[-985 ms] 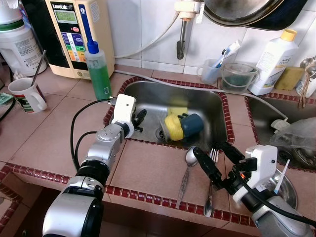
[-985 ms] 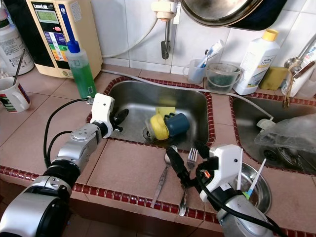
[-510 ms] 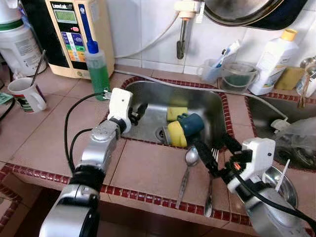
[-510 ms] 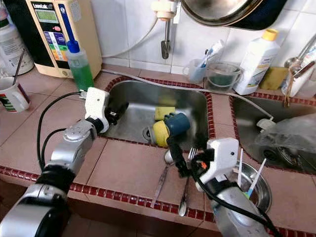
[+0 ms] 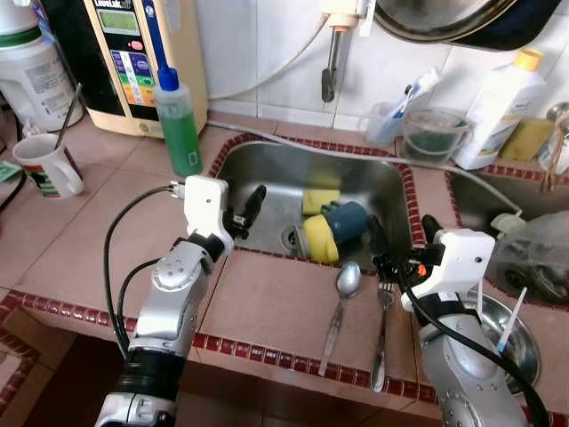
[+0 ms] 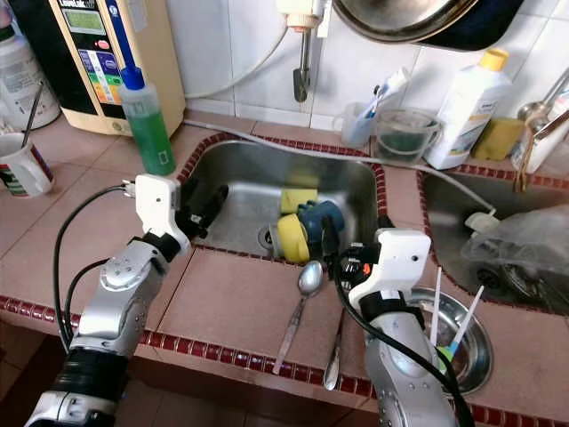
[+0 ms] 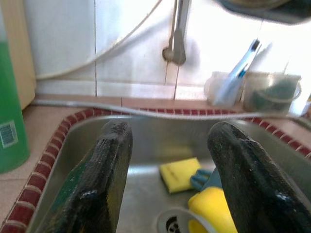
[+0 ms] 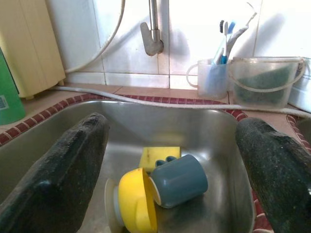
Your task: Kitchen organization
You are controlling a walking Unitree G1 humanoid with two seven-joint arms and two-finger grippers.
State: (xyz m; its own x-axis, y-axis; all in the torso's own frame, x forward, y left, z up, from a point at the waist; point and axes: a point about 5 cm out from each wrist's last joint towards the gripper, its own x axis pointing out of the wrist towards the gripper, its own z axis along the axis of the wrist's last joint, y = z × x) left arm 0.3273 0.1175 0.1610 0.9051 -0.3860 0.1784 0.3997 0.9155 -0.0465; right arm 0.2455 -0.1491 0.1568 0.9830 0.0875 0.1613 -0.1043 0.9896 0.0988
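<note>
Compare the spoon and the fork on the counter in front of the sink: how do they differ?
The spoon has a rounded bowl, while the fork ends in tines. The spoon lies to the robot's left of the fork. The spoon slants, its handle running toward the robot's left, while the fork lies nearly straight toward the counter edge. Both are silver metal, lie flat on the tiled counter, heads toward the sink, and neither is held.

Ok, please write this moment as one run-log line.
left hand: open, at sink edge | right hand: open, above fork | spoon: on counter
</note>
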